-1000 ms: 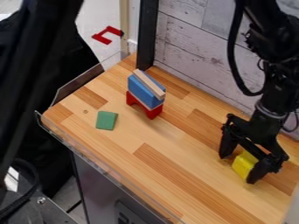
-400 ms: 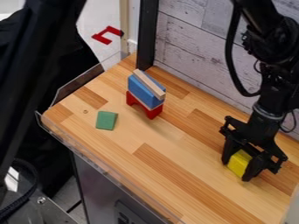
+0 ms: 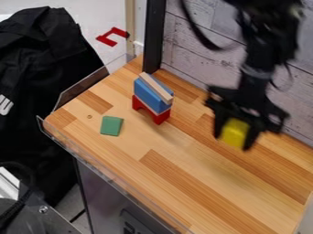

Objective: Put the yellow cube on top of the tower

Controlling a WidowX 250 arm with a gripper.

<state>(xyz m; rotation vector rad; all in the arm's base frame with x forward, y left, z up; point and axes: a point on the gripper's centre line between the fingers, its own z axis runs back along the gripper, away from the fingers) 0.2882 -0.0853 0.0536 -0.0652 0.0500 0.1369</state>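
Evidently clamped in the tool point(image 3: 233, 140) over the bench point(image 3: 202, 183), the yellow cube point(image 3: 234, 132) wants carrying above the tower point(image 3: 147, 93), then slow, level lowering, centred on the narrow beige top block point(image 3: 157, 87).

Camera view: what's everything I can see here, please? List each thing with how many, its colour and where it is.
yellow cube: 1, yellow, held in the tool at right
red arch block: 1, red, bottom of the tower
blue block: 1, blue, above the arch
narrow strip: 1, tan, on top of the tower
green block: 1, green, left of the tower
table: 1, light wood, centre
wall: 1, whitish boards, behind the table
post: 1, black, beside the wall
dark cloth: 1, black, left edge
angular piece: 1, red, beyond the table
robot arm: 1, black, upper right
tool: 1, black, arm's lower end
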